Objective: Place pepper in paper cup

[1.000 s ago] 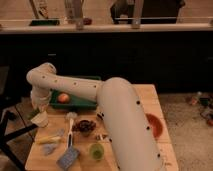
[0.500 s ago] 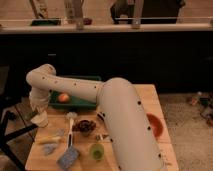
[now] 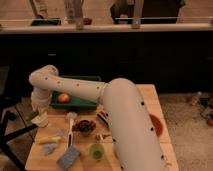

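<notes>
Claw (image 3: 39, 111) hangs directly above small white round paper cup (image 3: 41, 120) at left edge of wooden counter (image 3: 150, 95); grip state cannot tell. Small green pepper not visible.

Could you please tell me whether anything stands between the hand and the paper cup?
Nothing visible does. The hand hangs directly over the paper cup at the table's left edge, with no object between them. The pepper itself cannot be made out.
</notes>
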Available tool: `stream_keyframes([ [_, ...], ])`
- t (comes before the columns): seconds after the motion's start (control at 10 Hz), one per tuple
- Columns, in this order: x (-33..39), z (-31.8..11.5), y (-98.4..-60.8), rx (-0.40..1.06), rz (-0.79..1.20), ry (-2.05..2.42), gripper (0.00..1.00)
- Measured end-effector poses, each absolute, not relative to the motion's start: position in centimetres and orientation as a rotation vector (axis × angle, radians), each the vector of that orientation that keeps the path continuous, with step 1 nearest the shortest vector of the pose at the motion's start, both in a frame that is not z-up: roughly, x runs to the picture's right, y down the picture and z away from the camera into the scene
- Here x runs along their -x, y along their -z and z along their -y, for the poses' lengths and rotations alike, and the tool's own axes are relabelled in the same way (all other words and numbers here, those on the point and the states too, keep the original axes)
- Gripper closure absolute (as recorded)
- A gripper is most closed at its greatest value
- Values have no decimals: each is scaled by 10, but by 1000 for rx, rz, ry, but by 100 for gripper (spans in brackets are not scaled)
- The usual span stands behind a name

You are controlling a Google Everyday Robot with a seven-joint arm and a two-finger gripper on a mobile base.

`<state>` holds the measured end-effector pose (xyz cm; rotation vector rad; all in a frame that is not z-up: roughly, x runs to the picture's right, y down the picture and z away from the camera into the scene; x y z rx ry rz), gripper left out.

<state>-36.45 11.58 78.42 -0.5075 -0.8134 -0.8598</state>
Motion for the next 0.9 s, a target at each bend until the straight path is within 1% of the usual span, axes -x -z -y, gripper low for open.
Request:
stream_keyframes([
  [0.1, 364, -116, -785, 508, 815, 856, 23],
  [0.2, 363, -116, -785, 508, 817, 853, 20],
  [0.9, 362, -115, -787, 513, 823, 846, 20],
])
